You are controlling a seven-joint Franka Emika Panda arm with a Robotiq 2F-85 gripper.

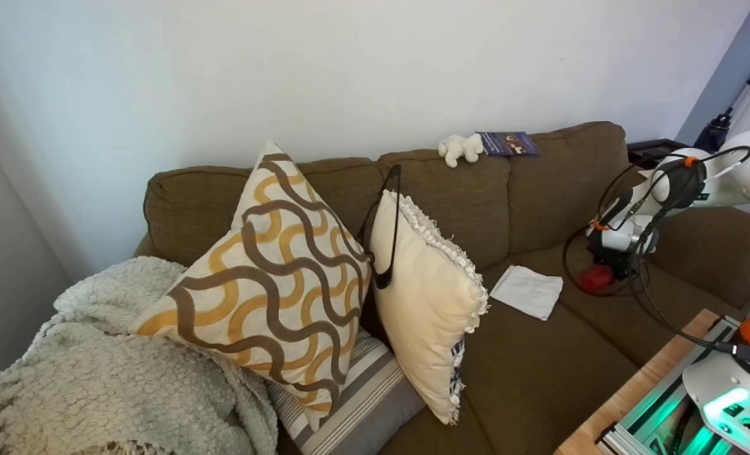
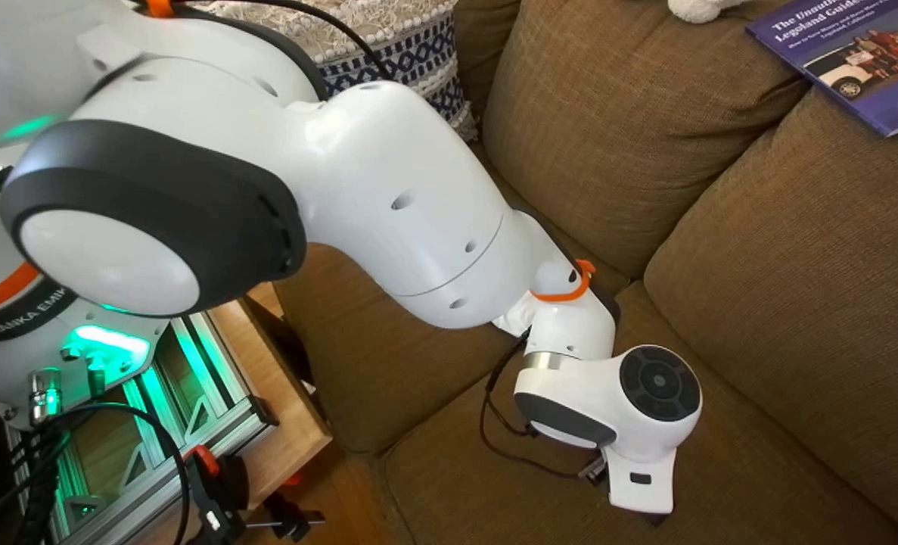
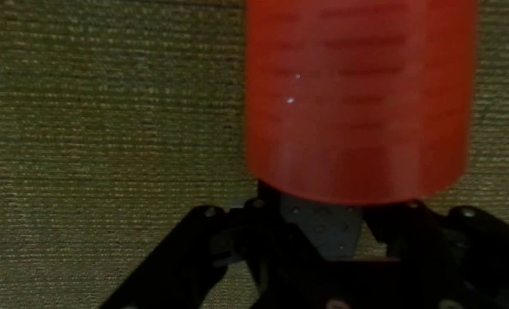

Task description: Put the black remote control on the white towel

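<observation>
The black remote control (image 3: pixel 325 227) shows in the wrist view as a dark grey face with faint button marks. My gripper (image 3: pixel 323 206) is drawn in with a finger against each side of the remote, near the sofa seat. The fingertips and the rest of the remote are hidden behind a red cup-like object (image 3: pixel 357 107). In an exterior view the gripper (image 1: pixel 615 268) is low over the seat, right of the white towel; cables partly cover it. The white towel (image 1: pixel 529 292) lies nearly flat on the seat. A white corner of it (image 2: pixel 517 316) shows behind the arm.
The red object (image 1: pixel 596 278) sits against the gripper, on its towel side. A cream fringed pillow (image 1: pixel 422 303) stands on the towel's other side. A white plush toy (image 1: pixel 460 150) and a purple book (image 1: pixel 508 143) lie on the backrest. The robot's wooden stand (image 1: pixel 640 385) borders the seat.
</observation>
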